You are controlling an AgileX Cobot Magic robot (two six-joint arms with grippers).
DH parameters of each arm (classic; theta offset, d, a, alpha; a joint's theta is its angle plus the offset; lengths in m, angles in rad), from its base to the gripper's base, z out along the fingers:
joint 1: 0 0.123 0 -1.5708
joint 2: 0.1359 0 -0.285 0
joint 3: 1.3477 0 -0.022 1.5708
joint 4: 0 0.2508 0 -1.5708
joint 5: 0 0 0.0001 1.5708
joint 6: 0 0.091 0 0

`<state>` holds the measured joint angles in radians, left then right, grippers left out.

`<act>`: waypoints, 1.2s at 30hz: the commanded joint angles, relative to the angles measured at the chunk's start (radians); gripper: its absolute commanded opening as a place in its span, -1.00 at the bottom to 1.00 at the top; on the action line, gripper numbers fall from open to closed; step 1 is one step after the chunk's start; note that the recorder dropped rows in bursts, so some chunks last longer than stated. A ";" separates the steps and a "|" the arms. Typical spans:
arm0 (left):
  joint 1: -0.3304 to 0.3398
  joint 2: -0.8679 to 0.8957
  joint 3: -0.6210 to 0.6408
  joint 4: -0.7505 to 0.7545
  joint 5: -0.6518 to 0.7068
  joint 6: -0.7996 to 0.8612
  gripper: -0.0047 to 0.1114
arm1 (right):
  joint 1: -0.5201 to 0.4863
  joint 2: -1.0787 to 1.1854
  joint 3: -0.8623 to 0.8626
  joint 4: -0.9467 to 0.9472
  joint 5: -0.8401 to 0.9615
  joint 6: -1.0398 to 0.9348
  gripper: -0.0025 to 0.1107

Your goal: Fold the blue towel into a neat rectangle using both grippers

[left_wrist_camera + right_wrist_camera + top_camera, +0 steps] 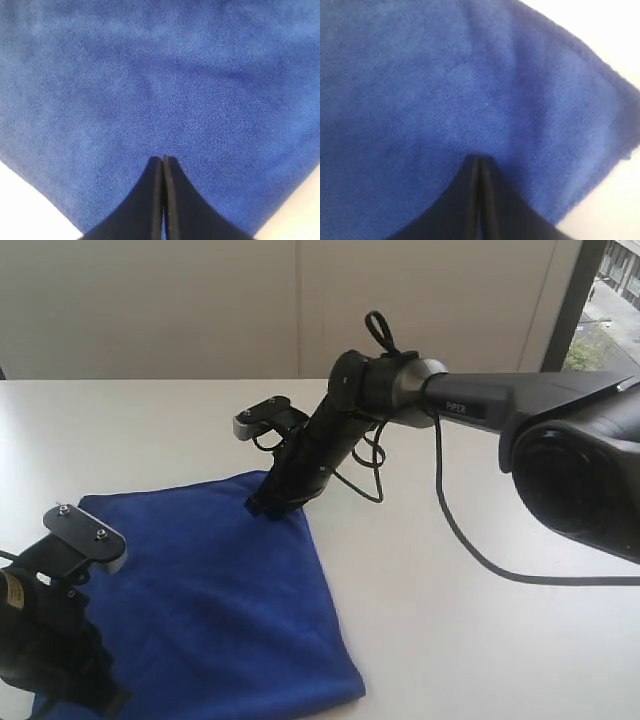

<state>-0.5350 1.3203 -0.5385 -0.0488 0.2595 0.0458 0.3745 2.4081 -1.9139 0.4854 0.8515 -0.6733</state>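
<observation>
Only wrist cams show L pincer (164, 159), R pincer (479, 158) closed

The blue towel (160, 75) is soft, fuzzy matt cloth; the table (480, 640) looks smooth and matt.

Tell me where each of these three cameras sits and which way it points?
Exterior: above the near side of the table, looking down across the towel towards a wall; left arm and right arm show.
Left wrist: on the left arm, looking along its shut jaws onto the towel.
Right wrist: on the right arm, likewise along shut jaws onto the towel.
Shared: every view sees the towel.
</observation>
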 commanded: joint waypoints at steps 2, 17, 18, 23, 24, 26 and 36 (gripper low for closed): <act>-0.006 -0.012 0.009 -0.010 -0.004 0.002 -0.92 | -0.004 0.025 0.001 -0.351 0.007 0.219 -0.96; -0.006 -0.012 0.009 -0.010 -0.017 0.014 -0.92 | -0.072 0.005 0.006 -0.564 0.148 0.319 -0.96; -0.006 -0.012 0.009 -0.010 -0.017 0.014 -0.92 | -0.077 -0.006 0.009 -0.564 0.138 0.319 -0.96; -0.006 -0.012 0.009 -0.010 -0.020 0.014 -0.92 | -0.084 -0.073 0.010 -0.570 0.140 0.275 -0.96; -0.006 -0.012 0.009 -0.010 -0.022 0.019 -0.92 | -0.084 -0.094 0.013 -0.559 0.142 0.270 -0.96; -0.006 -0.012 0.009 -0.010 -0.028 0.022 -0.92 | -0.084 -0.140 0.023 -0.515 0.144 0.240 -0.96; -0.006 -0.012 0.009 -0.010 -0.025 0.032 -0.92 | -0.063 -0.483 0.456 -0.272 0.038 0.123 -0.96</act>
<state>-0.5350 1.3155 -0.5385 -0.0488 0.2214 0.0707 0.2980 2.0094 -1.6105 0.1529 0.9289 -0.4914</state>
